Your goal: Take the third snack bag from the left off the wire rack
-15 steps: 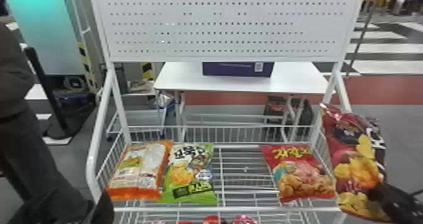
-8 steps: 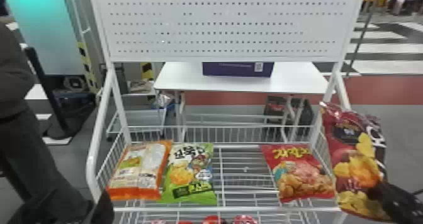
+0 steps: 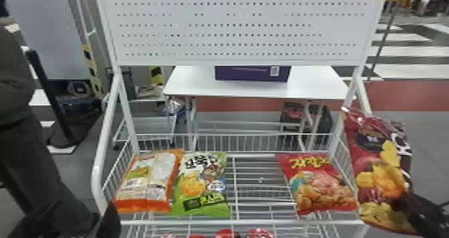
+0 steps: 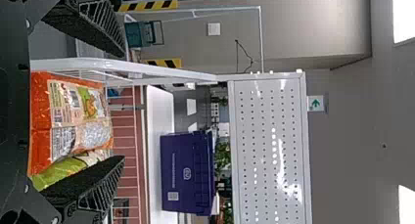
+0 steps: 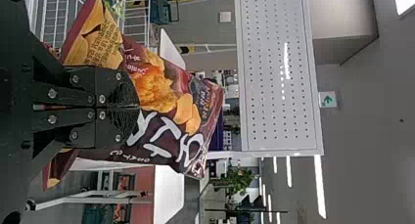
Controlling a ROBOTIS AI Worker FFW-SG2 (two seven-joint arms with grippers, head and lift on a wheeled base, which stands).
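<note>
Your snack bag point(image 3: 377, 167), the dark red one with yellow chips on it, is off the wire rack point(image 3: 107, 147) and hangs upright just outside the rack's right post. The right claw point(image 3: 417, 214) has it pinched by the lower end, fingers pressed together on the foil. In the right wrist view the bag fans out past the fingertips. I can't tell whether the bag's edge touches the post.

On the shelf you've got three bags lying flat: an orange bag point(image 3: 147, 180) at the left, a green bag point(image 3: 202, 184) right beside it with their edges touching, then a bare stretch of wire, then a red bag point(image 3: 317, 184) near the right side.

Your left claw point(image 4: 120, 104) sits low at the rack's front left corner, fingers spread wide with nothing between them, pointing at the orange bag.

Above the shelf is the rack's white pegboard panel point(image 3: 234, 26). Behind it there's a white bench point(image 3: 310, 87) with a purple box point(image 3: 252, 73) on it.
</note>
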